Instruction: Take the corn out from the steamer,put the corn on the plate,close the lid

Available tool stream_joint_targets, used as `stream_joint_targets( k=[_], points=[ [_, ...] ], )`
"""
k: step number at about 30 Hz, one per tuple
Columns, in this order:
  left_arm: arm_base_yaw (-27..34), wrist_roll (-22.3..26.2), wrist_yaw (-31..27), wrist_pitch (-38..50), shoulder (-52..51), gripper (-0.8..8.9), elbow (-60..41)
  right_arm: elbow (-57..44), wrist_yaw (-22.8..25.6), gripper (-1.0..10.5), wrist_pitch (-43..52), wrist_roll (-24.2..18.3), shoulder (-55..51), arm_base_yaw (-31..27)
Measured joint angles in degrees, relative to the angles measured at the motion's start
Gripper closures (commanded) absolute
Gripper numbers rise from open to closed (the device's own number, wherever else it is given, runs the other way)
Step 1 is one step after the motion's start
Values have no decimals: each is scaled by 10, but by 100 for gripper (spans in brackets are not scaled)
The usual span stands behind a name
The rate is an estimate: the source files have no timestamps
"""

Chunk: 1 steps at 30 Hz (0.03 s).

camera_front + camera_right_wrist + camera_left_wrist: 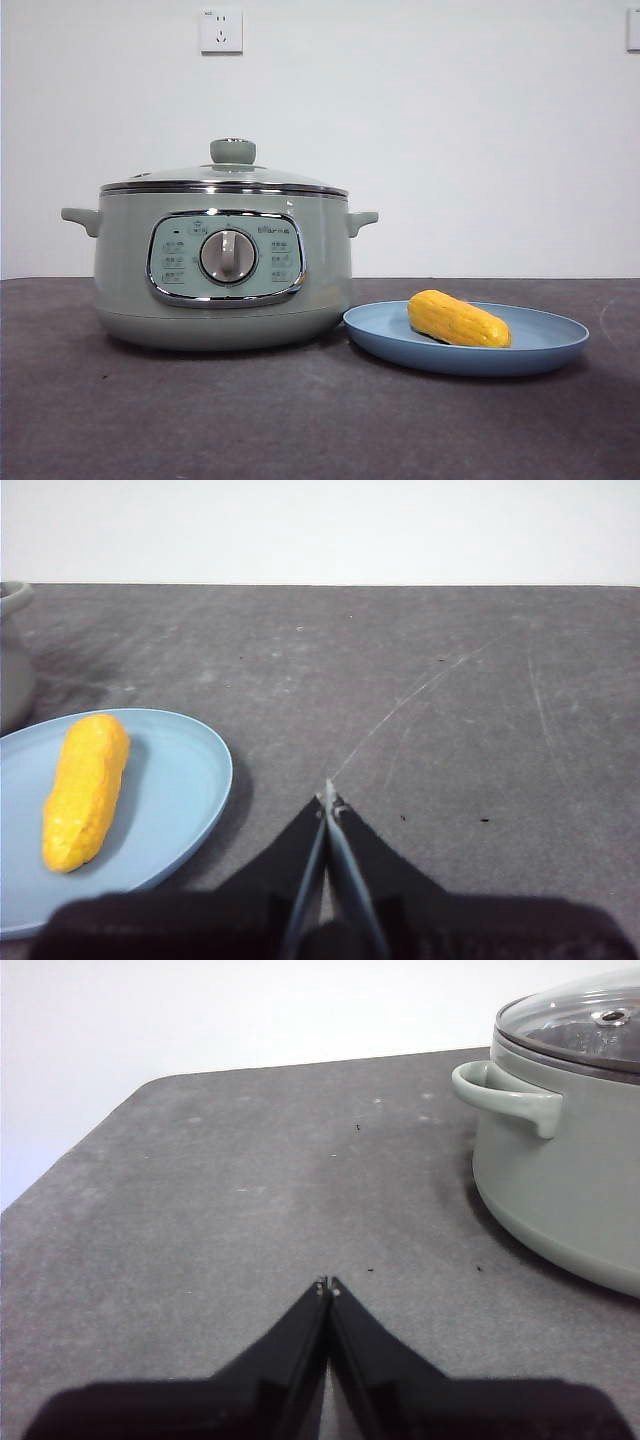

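We are seeing the corn [458,319] lying on the blue plate [545,345], near the front of the dark desk [300,420]. Just beside the plate, the green steamer [222,262] is sitting with its lid [225,176] on. Our left end effector [328,1284] and right end effector [328,798] are waiting off to the sides, each pressed together and holding nothing.

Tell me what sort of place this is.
Probably a staged test bench rather than a real kitchen: a steamer and a plate holding corn on a dark grey table, against a bare white wall with a socket.
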Motion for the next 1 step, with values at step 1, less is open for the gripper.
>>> stream_joint_targets(
  k=[1],
  points=[
    [0,0,0,0,0,817,0,0,0,942,0,0,0,0]
  ],
)
